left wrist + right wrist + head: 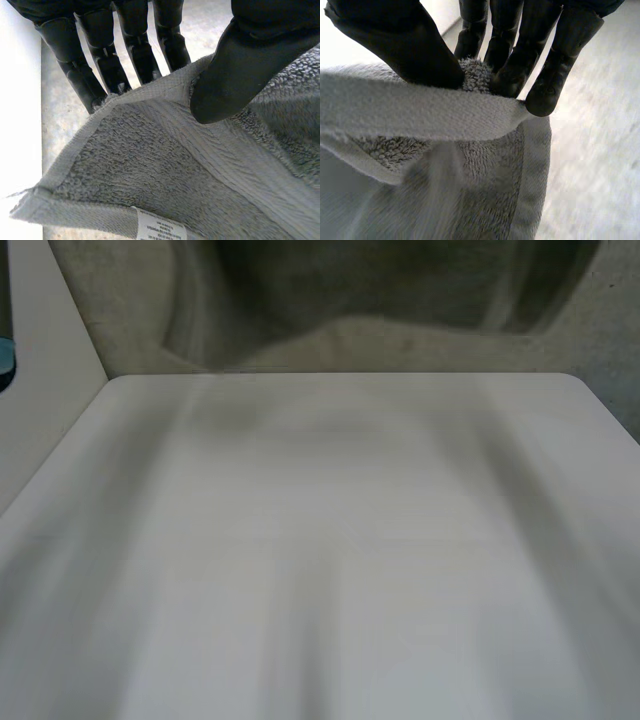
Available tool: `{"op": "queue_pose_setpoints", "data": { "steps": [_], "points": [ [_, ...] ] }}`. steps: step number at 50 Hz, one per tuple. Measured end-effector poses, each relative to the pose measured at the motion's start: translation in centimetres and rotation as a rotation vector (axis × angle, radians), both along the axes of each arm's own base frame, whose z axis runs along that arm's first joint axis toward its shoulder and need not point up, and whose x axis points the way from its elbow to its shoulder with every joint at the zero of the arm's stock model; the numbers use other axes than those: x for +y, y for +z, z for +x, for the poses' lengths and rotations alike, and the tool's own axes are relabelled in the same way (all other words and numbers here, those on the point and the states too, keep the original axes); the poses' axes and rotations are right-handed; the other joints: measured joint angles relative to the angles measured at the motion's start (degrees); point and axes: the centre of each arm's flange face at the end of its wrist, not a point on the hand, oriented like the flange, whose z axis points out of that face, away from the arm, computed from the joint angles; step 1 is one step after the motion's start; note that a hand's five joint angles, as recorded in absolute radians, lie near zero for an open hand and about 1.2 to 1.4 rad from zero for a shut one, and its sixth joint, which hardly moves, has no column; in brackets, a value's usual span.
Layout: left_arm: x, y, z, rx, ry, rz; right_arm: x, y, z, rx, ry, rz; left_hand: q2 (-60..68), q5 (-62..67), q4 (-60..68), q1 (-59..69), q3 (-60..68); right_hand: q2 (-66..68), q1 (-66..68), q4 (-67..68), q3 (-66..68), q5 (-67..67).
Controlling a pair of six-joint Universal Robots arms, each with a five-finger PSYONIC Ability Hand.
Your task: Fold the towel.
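Currently the towel [150, 170], grey terry with a flat woven hem, is held by both hands.

Left robot hand [235, 75]: clamped on the towel. In its wrist view the thumb presses on the near face of the cloth just inside the hem. The fingers stand straight behind the hem on the far face, so the edge is pinched between thumb and fingers. From the grip the cloth spreads away under the palm. One corner of the towel shows at the lower left of the view, and a white label [160, 227] is sewn into the hem close to that corner.

Right robot hand [405, 45]: clamped on the towel. In its wrist view the thumb sits on one side of a bunched tuft of pile and the fingers on the other, pinching it. A turned-over band of hem runs across just beneath the fingertips and touches them. The rest of the cloth hangs away below the hand, with the hem running down one side.

Surroundings: the head view shows the white desk [330, 540] with its far edge and rounded far right corner. Grey streaks across its top are too blurred to identify. A grey speckled surface [600, 150] lies behind the towel in the right wrist view. Whether any part of the towel touches the desk cannot be told.
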Motion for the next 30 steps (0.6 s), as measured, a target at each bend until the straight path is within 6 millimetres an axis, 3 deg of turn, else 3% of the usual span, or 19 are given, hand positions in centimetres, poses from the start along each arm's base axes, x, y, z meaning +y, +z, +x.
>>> {"op": "queue_pose_setpoints", "data": {
  "steps": [3,9,12,14,20,25,30],
  "points": [
    [-0.2,-1.3,0.0,-0.034,-0.013,0.048,-1.0,-1.8,0.3,0.074,0.032,0.108,0.0,0.1,0.0,0.0,0.0,0.0,0.0,0.2,0.0,0.0],
    [0.0,-9.0,-0.6,-0.172,-0.099,0.294,-1.8,-7.9,1.6,0.328,0.124,0.372,0.0,0.1,0.0,0.0,0.1,0.0,-0.2,-1.0,-0.9,-0.2],
    [1.3,-14.1,-0.3,-0.245,-0.146,0.449,-1.8,-11.8,2.0,0.463,0.146,0.492,0.0,0.1,0.0,0.0,0.1,0.0,-0.1,-0.8,-0.8,0.0],
    [2.1,-16.3,0.0,-0.275,-0.158,0.512,-1.6,-13.6,2.2,0.522,0.156,0.545,0.0,0.1,0.0,0.0,0.1,0.0,-0.1,-0.8,-0.8,0.0],
    [5.8,-24.3,2.0,-0.427,-0.156,0.727,-0.2,-21.6,2.8,0.737,0.216,0.768,0.1,0.1,0.0,0.0,0.1,0.0,-0.1,-0.8,-0.8,0.0],
    [8.2,-28.0,3.4,-0.536,-0.139,0.820,0.9,-25.3,2.6,0.814,0.223,0.871,0.1,0.1,0.0,0.0,0.1,0.0,0.0,-0.7,-0.7,0.0],
    [9.5,-29.2,4.6,-0.592,-0.118,0.856,1.1,-26.0,2.1,0.825,0.178,0.892,0.1,0.1,0.0,0.0,0.1,0.0,0.0,-0.7,-0.7,0.0]
  ]
}}
